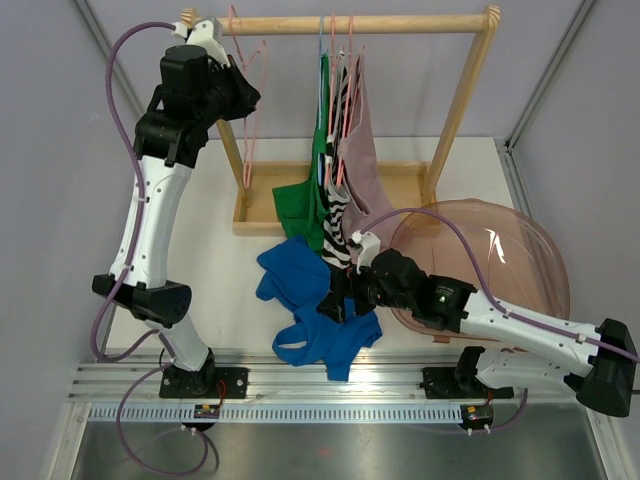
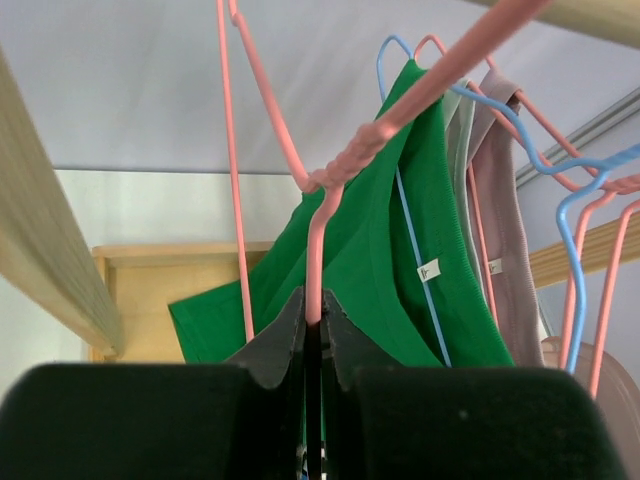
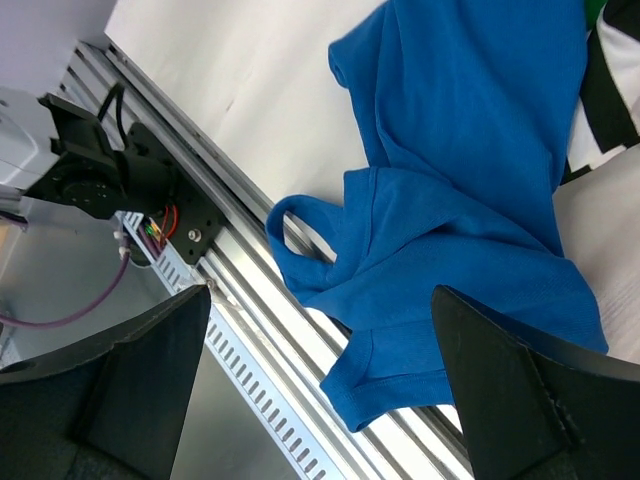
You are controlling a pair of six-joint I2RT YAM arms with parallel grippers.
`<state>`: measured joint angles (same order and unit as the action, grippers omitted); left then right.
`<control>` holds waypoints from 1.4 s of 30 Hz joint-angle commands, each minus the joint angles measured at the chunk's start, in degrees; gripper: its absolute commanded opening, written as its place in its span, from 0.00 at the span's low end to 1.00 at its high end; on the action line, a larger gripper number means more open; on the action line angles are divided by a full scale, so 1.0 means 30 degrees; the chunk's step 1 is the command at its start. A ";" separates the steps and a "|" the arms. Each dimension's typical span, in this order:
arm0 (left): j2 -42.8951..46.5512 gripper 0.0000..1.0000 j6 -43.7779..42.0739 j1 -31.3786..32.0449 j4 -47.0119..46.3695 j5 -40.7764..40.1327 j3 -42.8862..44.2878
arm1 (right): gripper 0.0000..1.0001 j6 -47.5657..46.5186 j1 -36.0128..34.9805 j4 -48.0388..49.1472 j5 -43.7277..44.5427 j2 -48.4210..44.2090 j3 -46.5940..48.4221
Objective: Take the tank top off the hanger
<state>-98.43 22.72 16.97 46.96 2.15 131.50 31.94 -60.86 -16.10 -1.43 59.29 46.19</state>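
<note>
On the tabletop, near edge: the blue tank top lies crumpled and flat, free of any hanger, its lower hem and one strap loop spilling over the aluminium rail in front.
Right end effector: released – fingers spread wide, hovering well above the blue tank top with nothing between them; in the wrist view the blue cloth and the rail fill the gap.
Left end effector: clenched on the pink hanger, the pads pinched onto its wire just below the twisted neck, raised high at the left end of the wooden rack.
Pink hanger: bare wire, no garment on it, hanging near the rack's left post and apart from the other hangers.
Rest of the rack: a green garment, a black-and-white striped one and a mauve one hang bunched together around the middle of the rod – the green one on a blue hanger.
Right side of the tabletop: a translucent pink bowl, partly beneath the right arm.
</note>
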 commanded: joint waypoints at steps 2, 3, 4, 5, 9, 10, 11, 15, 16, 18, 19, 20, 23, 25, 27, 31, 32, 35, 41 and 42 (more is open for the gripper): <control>-0.0528 0.11 -0.0160 -0.0120 -0.0829 0.1597 0.1137 | 1.00 -0.0130 -0.0162 0.1439 -0.0841 0.1384 -0.0281; -0.0558 0.18 -0.0190 -0.0120 -0.0800 0.1568 0.1137 | 1.00 -0.0130 -0.0133 0.1672 -0.0899 0.1680 -0.0281; -0.0558 0.26 -0.0249 -0.0120 -0.0742 0.1510 0.1137 | 1.00 -0.0159 -0.0162 0.1732 -0.0842 0.2031 -0.0281; -0.0500 0.40 -0.0249 -0.0120 -0.0654 0.1451 0.1166 | 0.99 -0.0189 -0.0191 0.1704 -0.0783 0.2760 -0.0078; 0.0519 0.63 -0.0337 -0.0120 -0.0243 0.1304 0.0351 | 0.99 -0.0511 -0.0776 0.0975 0.0940 0.4609 0.0830; 0.0903 0.69 -0.0308 -0.0120 -0.0272 0.1101 -0.0118 | 0.99 -0.0656 -0.0923 0.0797 0.1845 0.4990 0.1064; 0.1429 0.73 -0.0337 -0.0120 -0.0330 0.0983 -0.0587 | 1.00 -0.0687 -0.1214 0.0622 0.2347 0.5806 0.1560; 0.4504 0.99 -0.0396 -0.0120 -0.0682 -0.0392 -0.3748 | 0.99 -0.0775 -0.1860 -0.0140 0.4223 0.8006 0.2734; 0.5960 0.99 -0.0309 -0.0120 -0.0741 -0.1207 -0.5119 | 0.99 -0.0746 -0.1949 -0.0229 0.4894 0.8997 0.3230; 0.7374 0.99 -0.0250 -0.0120 -0.0859 -0.1886 -0.6562 | 0.99 -0.0426 -0.2124 -0.0813 0.5831 1.0057 0.3788; 0.8657 0.99 -0.0162 -0.0120 -0.0858 -0.2557 -0.7903 | 0.99 -0.0278 -0.2154 -0.0961 0.6274 1.1019 0.4255; 0.9424 0.99 -0.0074 -0.0120 -0.0887 -0.2853 -0.8554 | 0.99 -0.0161 -0.2271 -0.1310 0.6684 1.1493 0.4463; 1.2004 0.99 0.0043 -0.0120 -0.0917 -0.3821 -1.0928 | 1.00 0.0250 -0.2476 -0.2305 0.8150 1.3397 0.5400; 1.3552 0.99 -0.0044 -0.0120 -0.0772 -0.4405 -1.2186 | 0.99 0.0426 -0.2622 -0.2660 0.8446 1.4799 0.5897; 1.4437 0.99 -0.0015 -0.0120 -0.0303 -0.5050 -1.2864 | 0.97 0.0427 -0.2856 -0.2574 0.8388 1.5421 0.5988; 1.6314 0.99 -0.0482 -0.0120 0.0166 -0.5697 -1.4329 | 0.44 0.0397 -0.3559 -0.2163 0.8445 1.5688 0.6076; 1.6897 0.99 -0.0542 -0.0120 0.0312 -0.5785 -1.4825 | 0.39 0.0368 -0.3793 -0.2337 0.8620 1.5513 0.6134; 1.7487 0.99 -0.0864 -0.0120 0.0517 -0.5786 -1.5590 | 0.35 0.0397 -0.3971 -0.3068 0.9499 1.4635 0.6515; 1.8336 0.99 -0.1304 -0.0120 0.0636 -0.5581 -1.7611 | 0.00 -0.0247 -0.4000 -0.3627 1.0204 1.1883 0.6750; 1.8425 0.99 -0.1362 -0.0120 0.0636 -0.5581 -1.7816 | 0.00 -0.0277 -0.4000 -0.3715 1.0320 1.1443 0.6750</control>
<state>-44.36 20.45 16.82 50.13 -13.43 79.64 31.64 -72.40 -26.35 25.28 100.55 64.16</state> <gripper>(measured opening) 0.988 0.345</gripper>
